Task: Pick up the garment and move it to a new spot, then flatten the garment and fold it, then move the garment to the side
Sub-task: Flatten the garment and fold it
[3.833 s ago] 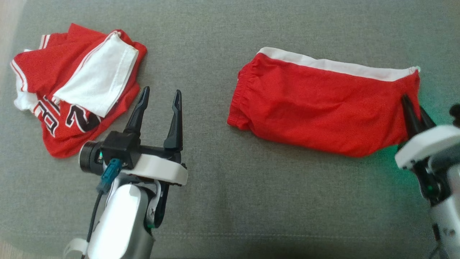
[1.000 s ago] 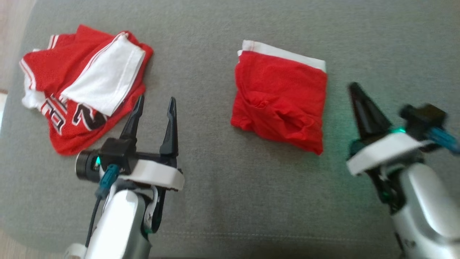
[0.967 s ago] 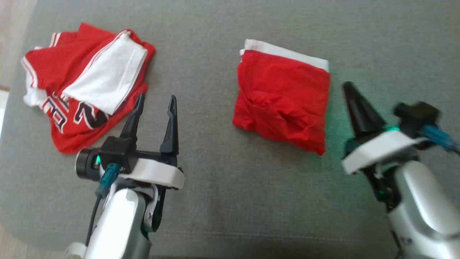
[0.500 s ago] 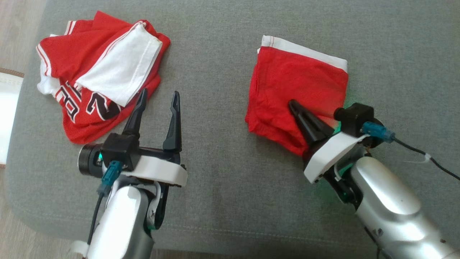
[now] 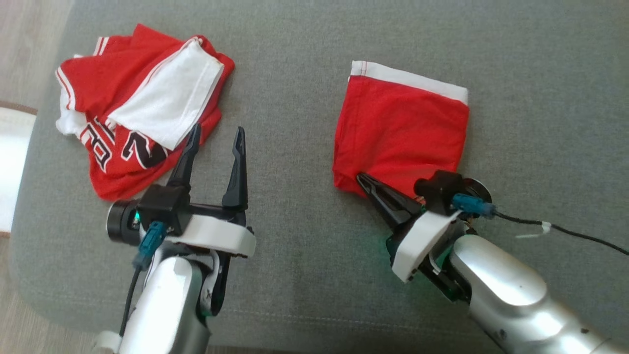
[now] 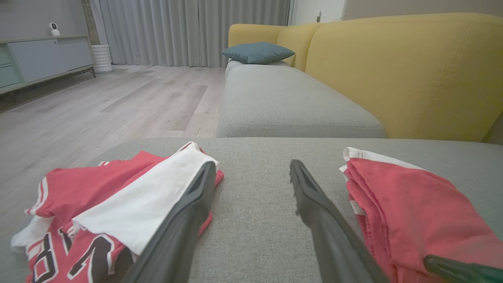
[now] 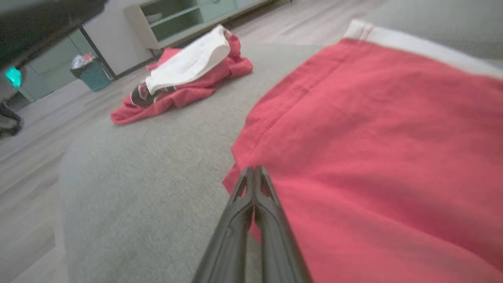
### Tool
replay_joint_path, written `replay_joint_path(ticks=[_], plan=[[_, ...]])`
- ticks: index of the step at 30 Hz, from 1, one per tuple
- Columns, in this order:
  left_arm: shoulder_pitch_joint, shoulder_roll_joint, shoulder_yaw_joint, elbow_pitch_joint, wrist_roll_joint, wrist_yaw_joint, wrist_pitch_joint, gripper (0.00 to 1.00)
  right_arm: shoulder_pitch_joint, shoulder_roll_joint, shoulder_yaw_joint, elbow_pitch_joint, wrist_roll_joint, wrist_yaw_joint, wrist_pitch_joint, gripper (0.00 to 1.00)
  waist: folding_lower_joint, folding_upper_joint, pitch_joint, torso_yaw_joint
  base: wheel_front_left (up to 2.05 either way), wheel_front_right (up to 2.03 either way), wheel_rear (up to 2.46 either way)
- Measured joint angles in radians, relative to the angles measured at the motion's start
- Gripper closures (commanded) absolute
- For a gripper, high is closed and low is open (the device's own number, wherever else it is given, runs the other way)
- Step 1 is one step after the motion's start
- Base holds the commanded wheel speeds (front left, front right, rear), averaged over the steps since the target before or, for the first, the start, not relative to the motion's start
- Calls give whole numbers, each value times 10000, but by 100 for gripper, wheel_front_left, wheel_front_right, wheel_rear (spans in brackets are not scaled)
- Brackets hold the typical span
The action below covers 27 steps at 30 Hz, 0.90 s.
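The garment [image 5: 403,128] is a pair of red shorts with a white band, folded into a rough square on the grey cushion [image 5: 295,59]. It also lies at the right of the left wrist view [image 6: 412,208] and across the right wrist view [image 7: 373,137]. My right gripper [image 5: 360,177] is shut, and its tips [image 7: 253,169] lie on the garment's near left corner with no cloth visibly pinched. My left gripper [image 5: 216,135] stands open and empty [image 6: 251,169] between the garment and a crumpled red and white jersey [image 5: 137,108].
The jersey pile [image 6: 118,204] sits at the cushion's far left corner [image 7: 184,82]. Wooden floor [image 5: 29,49] and a white object [image 5: 12,167] lie past the cushion's left edge. A black cable [image 5: 565,231] trails from my right wrist. A yellow sofa back [image 6: 393,70] rises behind.
The long shorts are now folded in half. My shut right gripper has swept from the garment's right side across it to its near left corner. The head camera shifted; the left arm stayed put.
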Motion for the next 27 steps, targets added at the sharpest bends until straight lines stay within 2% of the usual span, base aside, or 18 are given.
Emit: replay_joint_path(ticks=[3,4,5,6,9,13,18,22,27], plan=[[135,2,81,27,0,0,0,0,116,-82,-144,-464,169,0,-430,100,0,0,-226,-46,0,0,0],[207,6,113,25,0,2,0,0,196,-104,-353,-690,222,0,-537,82,0,0,-309,-73,0,0,0],[302,13,146,23,0,6,0,0,314,-125,-650,-941,255,0,-633,47,0,0,-391,-108,0,0,0],[414,23,186,25,0,13,0,0,464,-171,-1009,-1208,249,0,-704,0,0,0,-482,-151,0,0,0],[757,82,355,21,0,17,0,0,1107,-364,-2433,-1856,52,2,-761,0,0,0,-742,-302,0,0,0],[1025,178,431,17,0,58,0,0,2318,-410,-4880,-2516,-671,0,-825,0,0,0,-1084,-507,0,0,0],[1353,339,518,27,0,127,0,0,3968,205,-7601,-3478,-1732,0,-384,0,0,0,-1570,-719,0,0,0],[1692,495,642,71,-2,178,0,0,5075,830,-8635,-4383,-2445,0,295,0,-1,0,-1868,-892,0,0,0],[1905,635,652,84,-2,186,73,0,5892,1361,-9131,-5313,-2894,0,959,0,0,0,-2187,-1045,0,0,0]])
